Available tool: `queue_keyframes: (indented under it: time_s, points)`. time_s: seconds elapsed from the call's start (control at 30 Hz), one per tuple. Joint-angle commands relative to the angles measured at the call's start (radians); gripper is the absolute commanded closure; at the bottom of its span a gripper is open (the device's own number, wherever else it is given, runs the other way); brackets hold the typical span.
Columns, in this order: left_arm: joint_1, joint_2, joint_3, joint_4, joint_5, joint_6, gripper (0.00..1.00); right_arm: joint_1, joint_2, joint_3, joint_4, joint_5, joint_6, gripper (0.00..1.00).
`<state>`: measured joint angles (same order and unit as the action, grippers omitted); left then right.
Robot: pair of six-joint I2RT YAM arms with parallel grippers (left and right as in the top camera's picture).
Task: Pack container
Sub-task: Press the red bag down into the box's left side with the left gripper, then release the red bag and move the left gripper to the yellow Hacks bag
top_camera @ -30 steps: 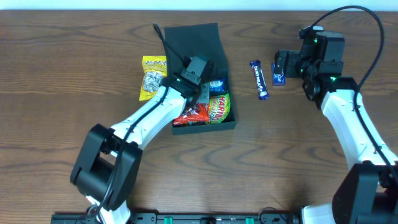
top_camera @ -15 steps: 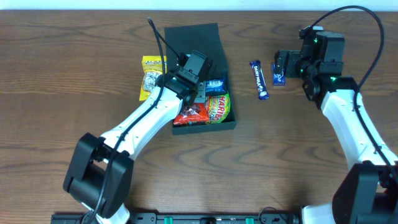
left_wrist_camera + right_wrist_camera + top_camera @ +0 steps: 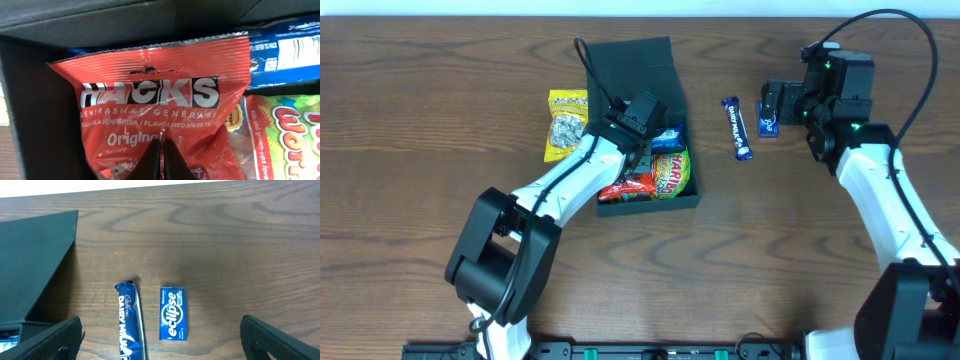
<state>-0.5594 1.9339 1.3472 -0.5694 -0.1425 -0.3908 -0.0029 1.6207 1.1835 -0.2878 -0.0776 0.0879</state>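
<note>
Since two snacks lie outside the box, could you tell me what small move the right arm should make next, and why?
Probably lower the right gripper straight onto the eclipse pack: its fingers are open, the pack lies flat on the table below the gap between them, apart from the Dairy Milk bar.

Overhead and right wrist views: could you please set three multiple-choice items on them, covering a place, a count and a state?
1. Where is the yellow packet?
A) in the container
B) on the table, outside it
C) in a gripper
2. How many blue snacks lie on the table?
A) one
B) four
C) two
3. The right gripper is:
A) open and empty
B) shut on a snack
C) out of view

Answers: 1 B, it lies on the table beside the container; 2 C, the Dairy Milk bar and the Eclipse box; 3 A, its fingers stand wide apart above the table.
</note>
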Motion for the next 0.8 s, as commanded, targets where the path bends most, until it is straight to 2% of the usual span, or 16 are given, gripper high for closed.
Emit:
queue_keyframes:
  time_s: [0.0, 0.3, 0.47, 0.57, 0.77]
  points:
    - [0.003, 0.056, 0.002, -0.010, -0.014, 0.013, 0.94, -0.013, 0.001, 0.011, -0.001, 0.003, 0.012, 0.01]
    - [0.005, -0.035, 0.074, -0.004, -0.027, 0.111, 0.94, -0.013, 0.001, 0.011, -0.001, 0.003, 0.013, 0.01]
    - [0.024, -0.114, 0.143, -0.002, -0.111, 0.134, 0.94, -0.013, 0.001, 0.011, -0.001, 0.003, 0.013, 0.01]
    - [0.057, -0.142, 0.150, 0.001, -0.157, 0.162, 0.94, -0.013, 0.001, 0.011, -0.001, 0.003, 0.013, 0.01]
    - [0.183, -0.138, 0.146, -0.013, -0.127, 0.167, 0.94, -0.013, 0.001, 0.011, -0.002, 0.003, 0.013, 0.01]
